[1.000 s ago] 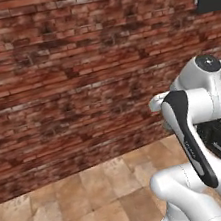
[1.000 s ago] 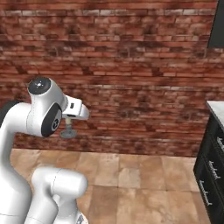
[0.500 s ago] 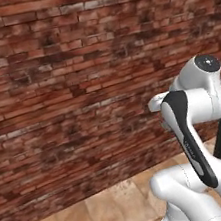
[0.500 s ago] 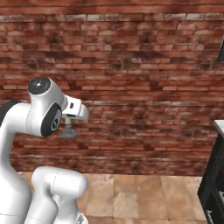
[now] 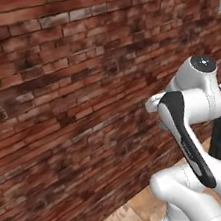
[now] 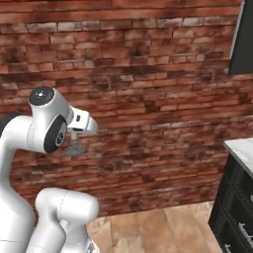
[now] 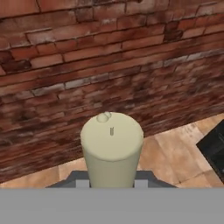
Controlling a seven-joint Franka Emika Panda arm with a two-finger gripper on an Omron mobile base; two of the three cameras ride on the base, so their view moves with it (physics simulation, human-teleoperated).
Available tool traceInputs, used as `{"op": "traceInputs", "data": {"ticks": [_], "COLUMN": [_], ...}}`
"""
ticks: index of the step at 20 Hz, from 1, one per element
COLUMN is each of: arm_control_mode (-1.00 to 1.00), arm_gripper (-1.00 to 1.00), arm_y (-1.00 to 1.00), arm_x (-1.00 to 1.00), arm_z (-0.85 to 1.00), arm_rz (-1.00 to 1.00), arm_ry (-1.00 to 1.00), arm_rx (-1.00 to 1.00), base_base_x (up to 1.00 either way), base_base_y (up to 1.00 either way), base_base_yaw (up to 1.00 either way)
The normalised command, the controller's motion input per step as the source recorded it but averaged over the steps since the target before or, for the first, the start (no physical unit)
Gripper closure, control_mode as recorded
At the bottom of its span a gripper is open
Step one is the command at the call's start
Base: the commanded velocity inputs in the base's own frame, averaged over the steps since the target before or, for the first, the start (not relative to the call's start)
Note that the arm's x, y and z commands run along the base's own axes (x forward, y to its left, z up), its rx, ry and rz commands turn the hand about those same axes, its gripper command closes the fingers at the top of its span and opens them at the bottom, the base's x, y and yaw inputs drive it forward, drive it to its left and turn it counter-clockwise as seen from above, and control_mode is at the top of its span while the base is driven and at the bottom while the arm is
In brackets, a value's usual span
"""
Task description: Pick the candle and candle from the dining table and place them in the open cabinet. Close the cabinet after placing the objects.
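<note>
Jaws narrow, clamped on a candle (image 7: 112, 146); cream wax stood up between them in the hand view, wick at the top, fingers mostly hidden below it. From the right base view the gripper (image 6: 75, 138) hung under the white arm (image 6: 44, 131), and a grey round holder base (image 6: 74, 149) showed beneath it, so this looked like the silver-stemmed one. Candle was carried in the air in front of a brick wall (image 6: 148, 99), with tile floor (image 6: 163, 227) below. Dark drawers (image 6: 237, 207) with a marble top sat at the right edge; a dark cupboard edge (image 6: 243, 39) showed high on the right, door state not readable.

Handling, as judged: light piece, rigid, top-heavy on a thin stem. Wax is softish and could scar or slip if squeezed hard; metal holder likely slick. Hold appeared to be low on the wax or at the cup, hard to say which. Best kept upright; a tilt could let the stick work loose from its holder. Setting down will want the round base flat on the shelf before release
</note>
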Motion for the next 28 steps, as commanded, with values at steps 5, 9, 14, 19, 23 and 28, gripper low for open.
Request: {"op": "traceInputs", "data": {"ticks": [5,9,14,19,23,28], "arm_control_mode": [1.00,1.00,1.00,1.00,1.00,1.00], "arm_gripper": [1.00,1.00,1.00,1.00,1.00,1.00], "arm_y": [0.00,0.00,0.00,0.00,0.00,0.00], "arm_x": [0.00,0.00,0.00,0.00,0.00,0.00], "arm_z": [0.00,0.00,0.00,0.00,0.00,0.00], "arm_rz": [0.00,0.00,0.00,0.00,0.00,0.00], "arm_ry": [0.00,0.00,0.00,0.00,0.00,0.00], "arm_rx": [0.00,0.00,0.00,0.00,0.00,0.00], "base_base_x": [0.38,0.31,0.37,0.42,0.47,0.49], "base_base_y": [0.26,0.19,0.16,0.12,0.12,0.11], "base_base_yaw": [-0.58,-0.61,-0.58,-0.53,-0.47,-0.42]}}
